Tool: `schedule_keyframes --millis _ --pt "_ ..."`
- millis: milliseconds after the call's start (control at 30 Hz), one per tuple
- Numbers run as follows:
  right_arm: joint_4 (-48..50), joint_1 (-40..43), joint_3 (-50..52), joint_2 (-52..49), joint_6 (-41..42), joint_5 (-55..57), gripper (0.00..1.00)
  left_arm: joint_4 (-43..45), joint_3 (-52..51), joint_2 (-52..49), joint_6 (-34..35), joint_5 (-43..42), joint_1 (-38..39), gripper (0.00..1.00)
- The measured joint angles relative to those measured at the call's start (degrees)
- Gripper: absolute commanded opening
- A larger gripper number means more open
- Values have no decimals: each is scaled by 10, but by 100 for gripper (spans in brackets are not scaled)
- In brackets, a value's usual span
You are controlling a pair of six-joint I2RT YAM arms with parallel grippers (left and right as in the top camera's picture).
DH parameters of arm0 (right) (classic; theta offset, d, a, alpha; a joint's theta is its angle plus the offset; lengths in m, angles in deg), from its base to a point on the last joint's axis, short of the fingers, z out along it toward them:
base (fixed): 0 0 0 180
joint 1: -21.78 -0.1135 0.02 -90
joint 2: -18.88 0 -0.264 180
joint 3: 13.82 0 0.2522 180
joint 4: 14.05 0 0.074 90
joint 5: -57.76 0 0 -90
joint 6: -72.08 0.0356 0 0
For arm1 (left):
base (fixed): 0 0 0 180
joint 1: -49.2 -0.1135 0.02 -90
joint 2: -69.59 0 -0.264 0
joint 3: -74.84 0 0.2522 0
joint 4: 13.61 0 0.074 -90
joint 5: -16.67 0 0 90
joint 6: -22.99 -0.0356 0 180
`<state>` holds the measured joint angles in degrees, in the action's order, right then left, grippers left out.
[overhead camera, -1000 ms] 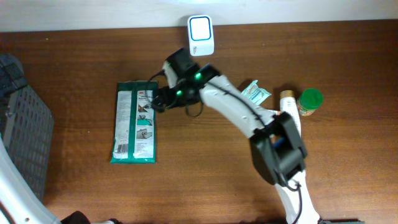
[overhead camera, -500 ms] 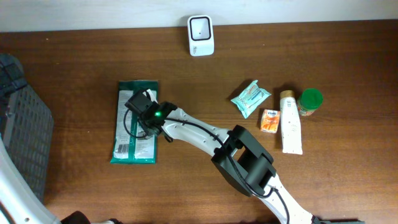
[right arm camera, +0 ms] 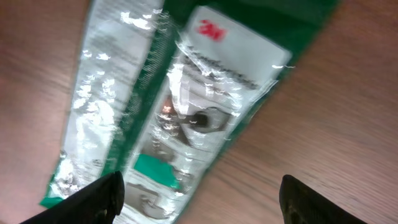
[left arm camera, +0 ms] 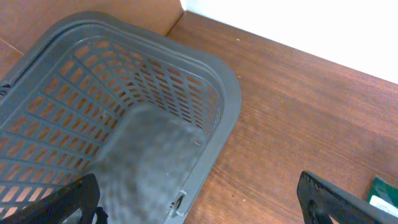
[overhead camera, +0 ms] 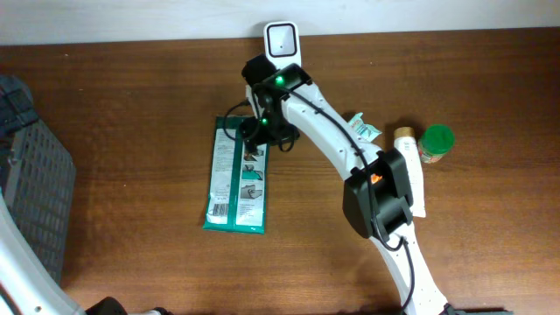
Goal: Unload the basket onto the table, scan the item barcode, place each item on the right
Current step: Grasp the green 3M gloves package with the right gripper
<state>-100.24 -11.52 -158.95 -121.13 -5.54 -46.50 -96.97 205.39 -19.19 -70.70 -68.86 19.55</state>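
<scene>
Green packaging fills most of my right wrist view: the flat 3M package [right arm camera: 186, 106] lies on the wooden tabletop [overhead camera: 131, 87], shiny printed side up. From overhead, the package [overhead camera: 236, 179] sits near the middle of the tabletop, long axis running roughly front to back and slightly tilted. Its far end points toward the white scanner [overhead camera: 282, 39] at the back edge. The two are near each other but clearly apart. A small pale patch that looks like the barcode [overhead camera: 219, 210] sits near the package's near left corner, though I cannot read it.

My right tool [overhead camera: 262, 131] hangs over the far end of the package, between it and the scanner. In the wrist view the right tool [right arm camera: 200, 183] is spread wide, one finger at each lower corner of the frame. The package lies beneath the gap and bare wood shows beside the right finger. I see nothing clamped.

My left tool [left arm camera: 199, 180] is also spread wide and carries nothing. It hovers over the rim of the grey slatted basket [left arm camera: 230, 106], which stands at the left edge of the tabletop [overhead camera: 35, 184].

Off to the right, well away from the package, I see a teal wipes packet [overhead camera: 363, 131] partly hidden by the right arm. A white tube [overhead camera: 416, 179] and a green-lidded jar [overhead camera: 437, 140] stand just beside each other.
</scene>
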Motion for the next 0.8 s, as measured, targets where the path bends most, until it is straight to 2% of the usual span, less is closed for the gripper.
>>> schedule_keyframes --millis 33,100,233,400,500,567,600,633,700,800 --pt "31 -12 6 0 14 -11 69 0 0 0 0 0 0 99" --pt "99 -55 42 1 45 -22 67 0 0 0 0 0 0 99" --pt "110 -93 90 1 72 -15 67 0 0 0 0 0 0 99" --pt "38 -82 91 1 74 89 67 0 0 0 0 0 0 99" --pt "35 -34 92 1 70 52 67 0 0 0 0 0 0 99" --pt "72 -1 103 1 67 -12 67 0 0 0 0 0 0 99" --pt "99 3 121 1 73 -36 65 0 0 0 0 0 0 99" --pt "128 -1 140 3 87 -54 58 0 0 0 0 0 0 99" --pt "165 -4 161 10 105 -67 54 0 0 0 0 0 0 99" --pt "213 -16 209 33 159 -28 36 0 0 0 0 0 0 99"
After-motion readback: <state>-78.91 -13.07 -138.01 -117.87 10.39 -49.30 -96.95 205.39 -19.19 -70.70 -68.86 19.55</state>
